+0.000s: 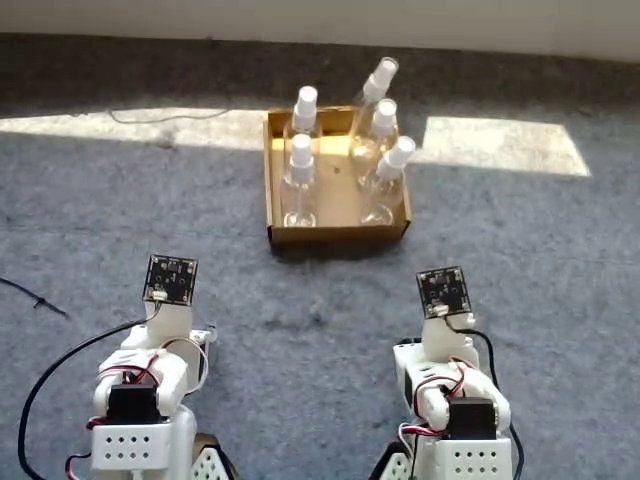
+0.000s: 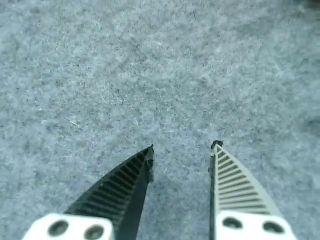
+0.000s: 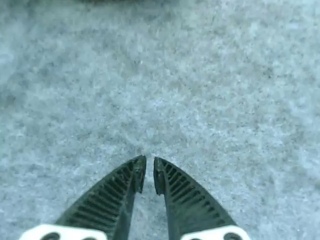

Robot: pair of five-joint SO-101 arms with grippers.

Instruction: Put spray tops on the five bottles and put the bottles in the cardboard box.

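Five clear bottles [image 1: 299, 188] stand in the cardboard box [image 1: 338, 236], each fitted with a white spray top [image 1: 301, 150]. Two sit along one side of the box and three along the other. The box rests on grey carpet [image 1: 540, 260], partly in a band of sunlight.

Both arms sit folded back at the near edge, well apart from the box.

The left gripper [image 2: 183, 147] hangs over bare carpet, claw moderately open, holding nothing. The right gripper [image 3: 150, 158] hangs likewise over carpet, claw closed to a thin slit, nothing between the tips.
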